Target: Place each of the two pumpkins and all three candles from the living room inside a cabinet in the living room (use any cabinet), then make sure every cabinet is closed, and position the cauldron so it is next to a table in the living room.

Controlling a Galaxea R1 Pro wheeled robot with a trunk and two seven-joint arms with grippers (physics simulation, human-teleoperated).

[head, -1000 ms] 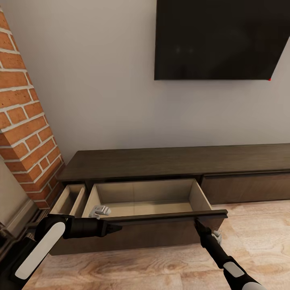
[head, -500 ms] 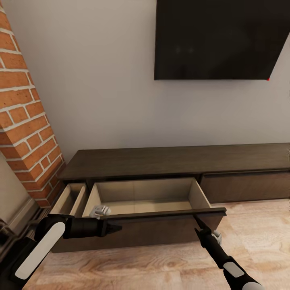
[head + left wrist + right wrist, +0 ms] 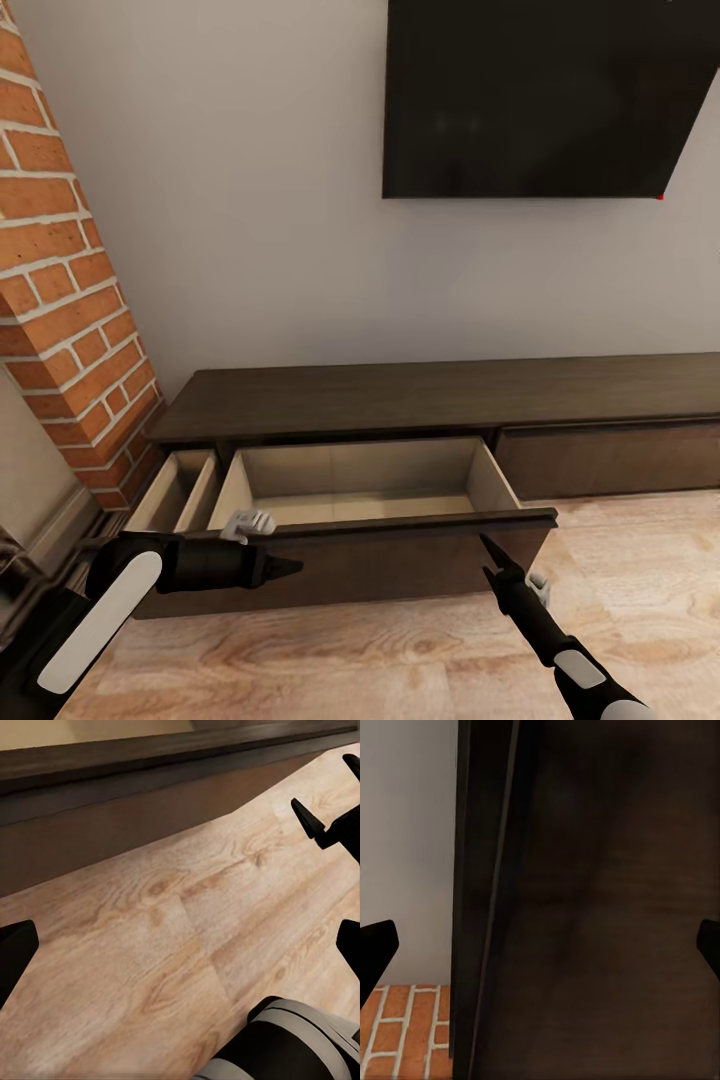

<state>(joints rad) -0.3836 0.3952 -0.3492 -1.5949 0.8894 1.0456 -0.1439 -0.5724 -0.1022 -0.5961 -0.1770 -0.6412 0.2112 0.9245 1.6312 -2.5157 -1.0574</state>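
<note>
The long dark-brown cabinet (image 3: 400,398) stands against the wall. Its wide drawer (image 3: 360,478) is pulled out, and the pale interior I can see holds nothing. A narrow drawer (image 3: 175,495) to its left is open too. My left gripper (image 3: 290,567) hovers open in front of the wide drawer's front panel (image 3: 400,560), pointing right over the floor (image 3: 150,945). My right gripper (image 3: 490,558) is open, with its tips just below the panel's right end and dark wood (image 3: 607,907) close ahead. The pumpkins, candles, cauldron and table are out of view.
A brick pillar (image 3: 70,330) rises at the cabinet's left end. A black TV (image 3: 540,95) hangs on the wall above it. Wood floor (image 3: 400,660) stretches in front, and another drawer front (image 3: 610,460) at the right is shut.
The wide drawer is still out as far as before. The view has shifted a little. Both arms have stayed nearly in place.
</note>
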